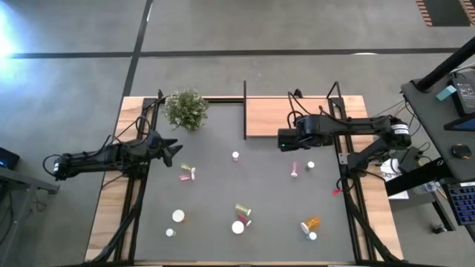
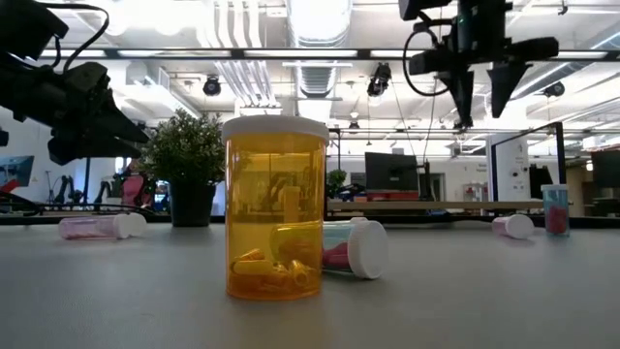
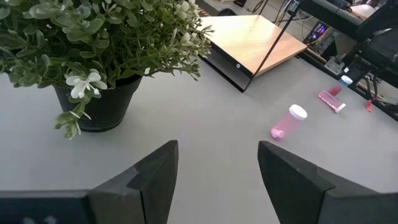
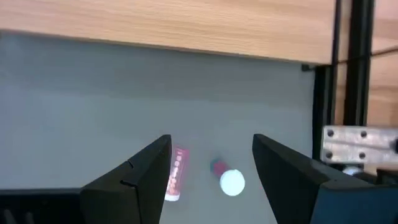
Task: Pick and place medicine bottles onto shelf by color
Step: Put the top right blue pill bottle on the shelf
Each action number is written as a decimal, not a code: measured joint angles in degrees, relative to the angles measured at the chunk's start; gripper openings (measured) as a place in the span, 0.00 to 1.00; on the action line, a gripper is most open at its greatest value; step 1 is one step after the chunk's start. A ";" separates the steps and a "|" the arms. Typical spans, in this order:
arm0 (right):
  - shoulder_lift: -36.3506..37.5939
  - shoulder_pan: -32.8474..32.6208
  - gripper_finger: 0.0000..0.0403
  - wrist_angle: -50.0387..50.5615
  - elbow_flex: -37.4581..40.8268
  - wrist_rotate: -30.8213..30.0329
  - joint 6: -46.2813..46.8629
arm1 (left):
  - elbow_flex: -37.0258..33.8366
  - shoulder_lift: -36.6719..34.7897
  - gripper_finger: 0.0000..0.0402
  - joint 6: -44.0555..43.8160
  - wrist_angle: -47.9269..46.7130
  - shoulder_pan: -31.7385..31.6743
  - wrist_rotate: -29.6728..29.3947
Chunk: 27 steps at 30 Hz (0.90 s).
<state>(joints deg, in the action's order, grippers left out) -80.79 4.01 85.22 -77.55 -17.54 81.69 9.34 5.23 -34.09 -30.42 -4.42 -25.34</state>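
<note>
So far nothing is sorted: the shelf [image 1: 286, 117] holds no bottles, the medicine bottles [image 1: 239, 219] lie scattered on the table [image 1: 223, 185], and both the left gripper [image 1: 172, 150] and right gripper [image 1: 282, 139] hang released, grasping nothing.

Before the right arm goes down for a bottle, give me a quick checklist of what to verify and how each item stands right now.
1. Right gripper open and empty: ok, nothing between its dark fingers.
2. Target below it: ok, a lying pink bottle and an upright white-capped bottle sit under the fingers.
3. Which of the two lines up better: cannot tell.
4. Light wooden shelf board free of bottles: ok.
5. Left gripper out of the way: ok, open and empty beside the green potted plant, far across the table.
6. Colour of the white-capped bottle's contents: cannot tell.
</note>
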 joint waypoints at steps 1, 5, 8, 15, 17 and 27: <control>0.15 0.00 0.54 0.32 0.00 0.05 0.89 | 0.00 0.00 0.51 0.00 -0.02 0.00 -0.02; 1.43 0.00 0.54 0.45 1.23 1.44 3.20 | 0.01 0.00 0.51 0.00 0.00 0.00 0.00; 2.72 0.00 0.54 0.72 2.97 2.94 5.08 | 0.02 0.00 0.51 0.00 0.00 0.01 -0.01; 6.28 0.04 0.54 -0.01 7.80 7.91 11.53 | 0.00 0.00 0.51 0.00 0.00 0.00 0.00; 7.65 0.04 0.54 -1.01 10.00 8.83 13.92 | 0.00 0.00 0.51 0.00 0.00 0.02 0.00; 14.04 0.02 0.54 -13.06 24.38 16.02 28.60 | 0.01 0.00 0.51 0.00 -0.01 0.01 0.00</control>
<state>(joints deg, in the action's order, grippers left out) -66.75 4.03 72.16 -53.17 -1.52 110.29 9.35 5.23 -34.09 -30.42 -4.42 -25.34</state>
